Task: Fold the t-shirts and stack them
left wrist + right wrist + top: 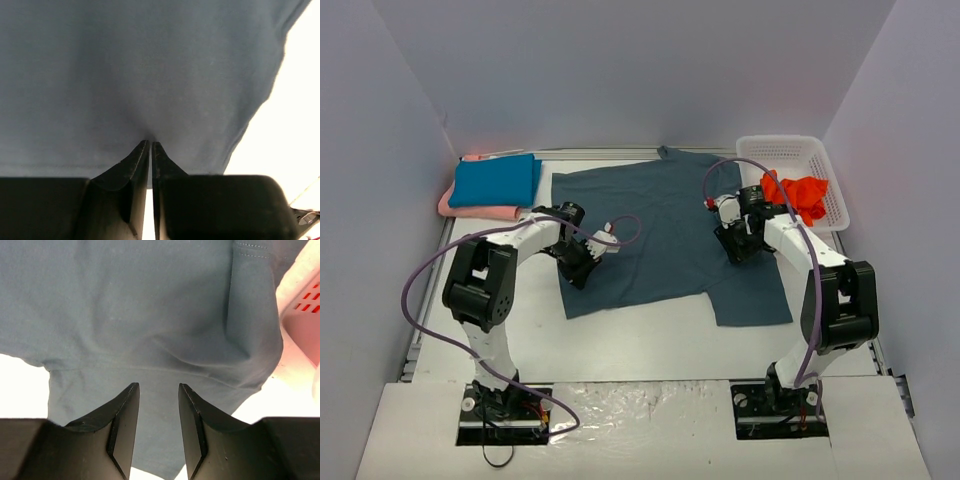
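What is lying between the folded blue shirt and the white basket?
A dark grey shirt spread out flat, seen in the overhead view.

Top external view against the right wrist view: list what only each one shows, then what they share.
Only the top external view: both arms whole, the left gripper down on the cloth, and the folded teal-blue t-shirt lying on the pale pink t-shirt at far left.
Only the right wrist view: the right gripper close up, jaws apart over the cloth, and a stitched sleeve hem.
Both: the slate t-shirt spread flat, and the white basket holding the orange-red t-shirt, which the wrist view shows only as red through the slots.
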Tool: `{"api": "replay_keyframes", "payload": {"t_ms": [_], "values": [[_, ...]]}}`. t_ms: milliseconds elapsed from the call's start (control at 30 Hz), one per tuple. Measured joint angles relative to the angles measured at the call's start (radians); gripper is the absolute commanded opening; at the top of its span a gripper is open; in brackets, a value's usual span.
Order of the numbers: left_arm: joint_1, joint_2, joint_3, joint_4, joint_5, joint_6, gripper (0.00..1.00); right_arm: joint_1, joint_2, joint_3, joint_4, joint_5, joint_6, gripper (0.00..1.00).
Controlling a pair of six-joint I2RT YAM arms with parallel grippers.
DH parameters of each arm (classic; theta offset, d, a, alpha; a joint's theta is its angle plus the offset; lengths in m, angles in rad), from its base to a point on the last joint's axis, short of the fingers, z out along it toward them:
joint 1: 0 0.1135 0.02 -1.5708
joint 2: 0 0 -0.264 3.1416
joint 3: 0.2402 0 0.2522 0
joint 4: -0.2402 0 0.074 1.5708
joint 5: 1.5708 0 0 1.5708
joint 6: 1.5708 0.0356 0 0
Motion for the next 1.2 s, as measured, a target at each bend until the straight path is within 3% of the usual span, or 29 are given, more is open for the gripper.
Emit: {"api": "replay_keyframes", "payload": {"t_ms": [300, 700, 733, 867, 1200], "values": [[0.007, 0.029, 0.0, -0.006, -0.04, -0.027, 0.02, 0.001, 0.008, -0.015, 0.032, 0.04, 0.019, 0.33], [0.126, 0.019, -0.023, -0.058, -0.047, -0.027, 0.02, 0.007, 0.04, 0.032, 0.039, 0.088, 0.043, 0.33], [0.134, 0.018, -0.024, -0.067, -0.051, -0.025, 0.02, 0.008, 0.043, 0.049, 0.037, 0.092, 0.045, 0.31], [0.172, 0.018, -0.026, -0.102, -0.076, -0.013, 0.02, 0.011, 0.082, 0.152, 0.038, 0.097, 0.06, 0.0], [0.239, -0.002, -0.061, -0.14, -0.115, 0.014, 0.03, 0.092, 0.263, 0.361, 0.012, 0.034, 0.073, 0.0]]}}
